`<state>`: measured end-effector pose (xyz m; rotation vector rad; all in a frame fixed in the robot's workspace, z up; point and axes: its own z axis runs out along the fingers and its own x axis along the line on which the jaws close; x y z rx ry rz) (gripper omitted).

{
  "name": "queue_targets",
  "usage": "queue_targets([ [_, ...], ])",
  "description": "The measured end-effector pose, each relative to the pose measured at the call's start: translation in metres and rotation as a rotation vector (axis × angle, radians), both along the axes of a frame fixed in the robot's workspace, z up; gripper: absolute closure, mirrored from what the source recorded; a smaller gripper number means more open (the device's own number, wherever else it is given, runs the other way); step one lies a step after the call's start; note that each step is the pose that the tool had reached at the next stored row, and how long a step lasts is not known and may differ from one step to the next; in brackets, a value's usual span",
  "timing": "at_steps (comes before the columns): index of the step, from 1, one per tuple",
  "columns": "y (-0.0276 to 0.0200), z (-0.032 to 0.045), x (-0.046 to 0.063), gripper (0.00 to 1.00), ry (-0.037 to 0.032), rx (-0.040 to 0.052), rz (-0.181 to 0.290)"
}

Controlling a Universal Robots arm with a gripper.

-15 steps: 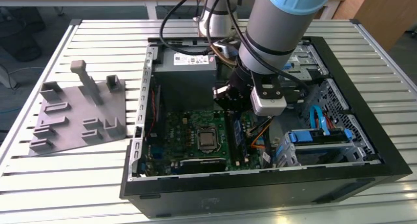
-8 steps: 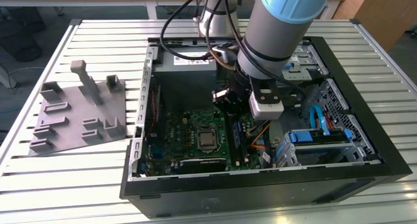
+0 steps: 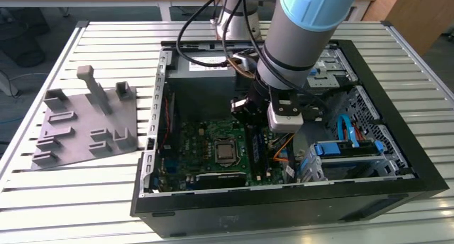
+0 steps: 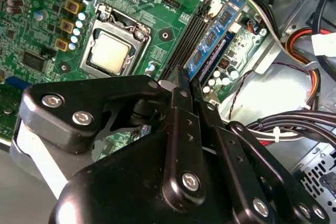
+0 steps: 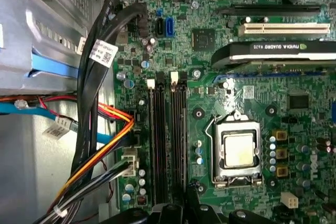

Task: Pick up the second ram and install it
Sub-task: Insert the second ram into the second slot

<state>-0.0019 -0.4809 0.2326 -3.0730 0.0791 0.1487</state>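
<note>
The tool (image 4: 184, 80) is lowered inside the open computer case (image 3: 284, 212), which stands on the slatted table (image 3: 85, 201), and it is held over the motherboard (image 3: 206, 143) beside the processor socket (image 4: 110, 53). In the second wrist view its two black fingers (image 4: 178, 108) are seen drawn together at the tips, with little gap between them and nothing visibly clamped; the state is judged nearly closed, with a thin object most likely between the pads. A blue-green stick, taken to be the second ram (image 4: 215, 35), is seen standing on edge at the long black memory slots (image 5: 168, 145), on the side away from the socket. Its long axis is laid along the slot line and runs straight away from the fingertips, so that only its near end lies just at the tool, either touching or just short of it; which cannot be told. The stick is thus already at its slot, and whether it is fully seated and latched cannot be judged from these views.
</note>
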Motion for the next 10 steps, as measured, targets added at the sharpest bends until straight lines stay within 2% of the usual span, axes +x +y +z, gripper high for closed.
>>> queue_targets([
  [1,0.0,-0.0004,0.0,0.86,-0.0001,-0.0002,0.0],
  [4,-0.0017,-0.0017,-0.0003,0.86,0.0,-0.0155,0.0],
  [5,-0.0022,-0.0017,-0.0003,0.86,0.0,-0.0259,0.0],
  [8,-0.0023,-0.0018,-0.0003,0.86,-0.0001,-0.0789,0.0],
  [9,-0.0023,-0.0023,-0.0002,0.86,-0.0002,-0.0858,0.0],
  [10,-0.0023,-0.0025,-0.0002,0.86,-0.0001,-0.0864,0.0],
])
